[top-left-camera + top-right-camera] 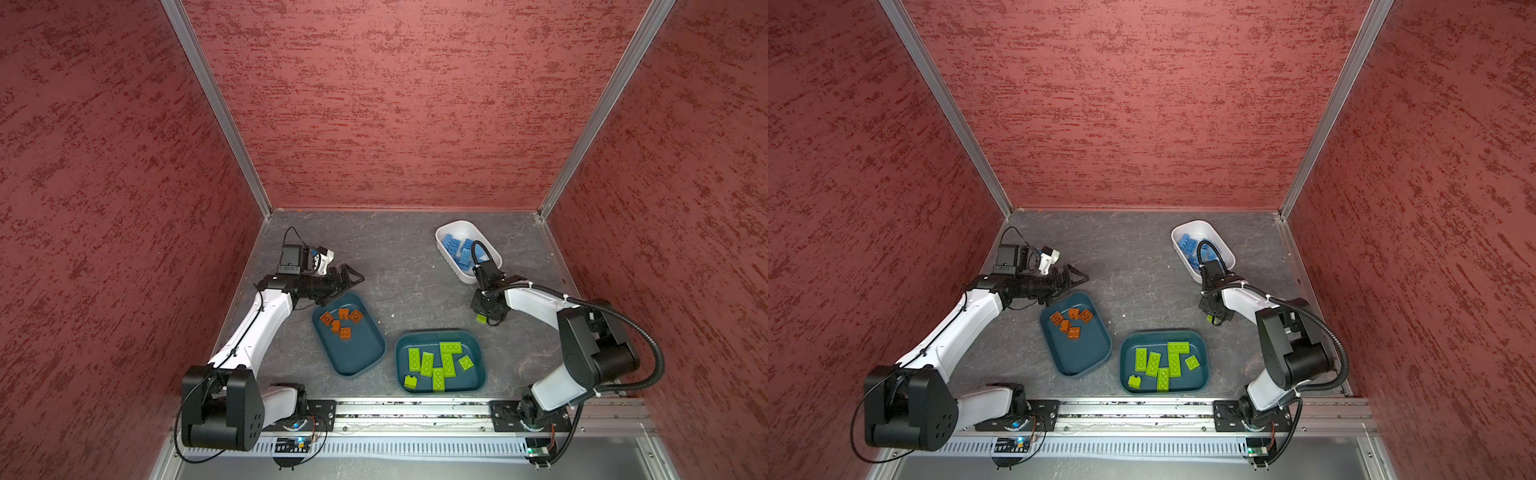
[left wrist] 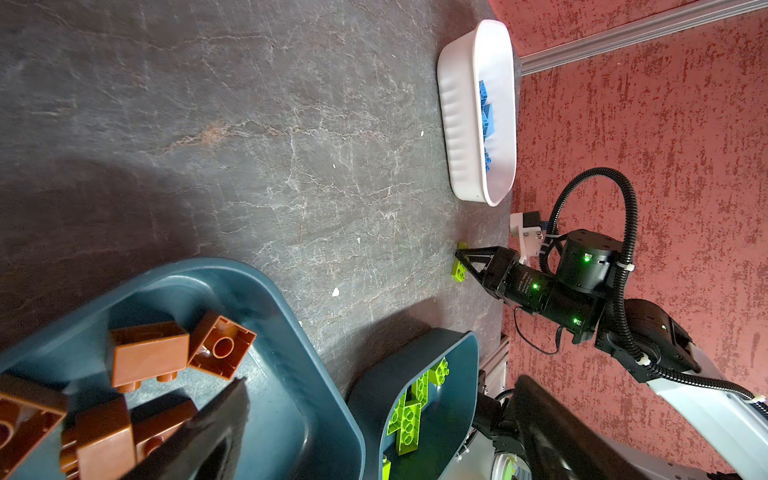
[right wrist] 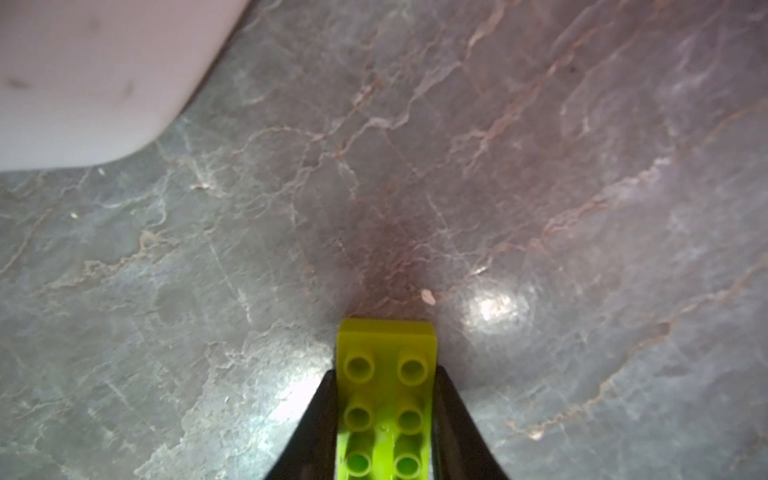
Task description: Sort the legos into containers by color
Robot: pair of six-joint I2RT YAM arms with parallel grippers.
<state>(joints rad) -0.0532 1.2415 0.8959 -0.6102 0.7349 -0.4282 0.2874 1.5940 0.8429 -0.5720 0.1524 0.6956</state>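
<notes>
1. Grasp step, and it looks like the last loose piece. The right claw (image 3: 385,372) is pinched on a lime green brick (image 3: 386,345), with a black finger against each long side in the right wrist view.
2. The brick sits low over the tabletop (image 1: 415,270) on the right side. It is nearer than the white tub (image 1: 441,233) and just far-right of the teal tub of green bricks (image 1: 434,331). Whether it has left the surface, I cannot tell.
3. Its studs face up toward the wrist camera in two rows. The long axis runs along the fingers, with the free end sticking out past the tips. In both top views only a green sliver shows at the claw's near side, so that end seems to point nearward.
4. Next call: lift straight up, swing near-left over the rim, and let go above a bare patch among the green bricks. The grip sits toward one end, so the brick could pivot. A level carry is wanted.
5. The left claw (image 1: 353,276) hangs spread wide and empty over the far-left edge of the teal tub of orange-brown bricks (image 1: 353,353).
6. Blue bricks (image 1: 453,245) lie in the white tub. By my reckoning the sort is one drop from done.
</notes>
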